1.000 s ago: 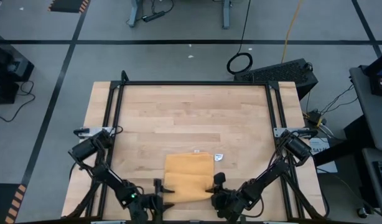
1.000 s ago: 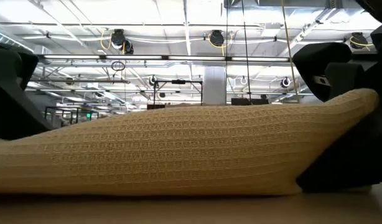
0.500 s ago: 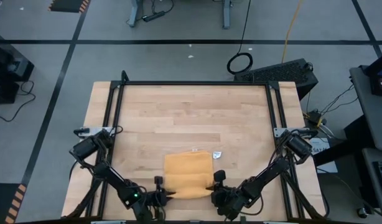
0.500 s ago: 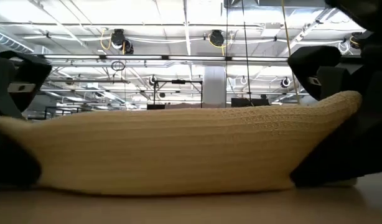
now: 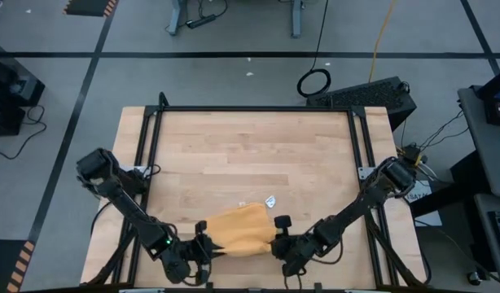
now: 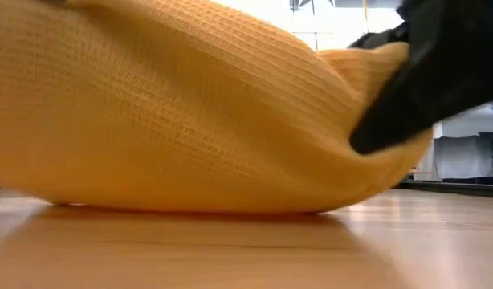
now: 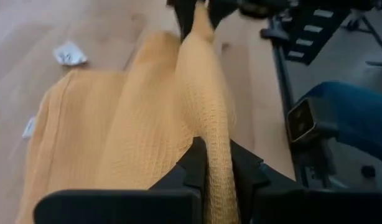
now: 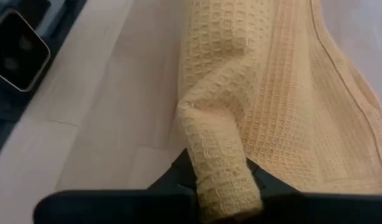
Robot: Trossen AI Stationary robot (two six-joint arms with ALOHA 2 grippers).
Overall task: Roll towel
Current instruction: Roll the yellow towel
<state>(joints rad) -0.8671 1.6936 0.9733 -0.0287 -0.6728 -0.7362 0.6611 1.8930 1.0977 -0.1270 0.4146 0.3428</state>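
Note:
The mustard-yellow towel (image 5: 238, 230) lies bunched near the table's front edge. Its near edge is gathered into a thick ridge (image 7: 200, 93), raised between my two grippers. Its far part (image 7: 97, 124) rests flat on the wood, with a small white tag (image 7: 29, 127) at its edge and a crumpled white scrap (image 5: 270, 201) by its far corner. My left gripper (image 5: 205, 244) is shut on the ridge's left end. My right gripper (image 5: 276, 238) is shut on the right end. In the low view the towel (image 6: 174, 120) bulges above the table, with the right gripper (image 6: 423, 88) dark beside it. My left gripper pinches the left end of the towel's gathered near edge (image 7: 211, 158) between its two fingers, several layers thick. The fingers slant down from the near left, in line with the ridge. That end is lifted off the table. My right gripper pinches the right end of the same ridge (image 8: 216, 155) between its two fingers, a thick bundle of layers. It slants down from the near right. The end is lifted, and the cloth beyond it slopes down to the table.
Black frame rails run along the table's left side (image 5: 148, 163) and right side (image 5: 360, 159). Bare wood (image 5: 250, 146) fills the far half of the table. The front edge lies close behind both grippers.
My left gripper has shut on the towel's near left end. Both grippers have then risen and drawn a little toward the far edge, lifting the gathered near edge. The towel's far part has stayed on the table, and the cloth has bunched and skewed leftward.

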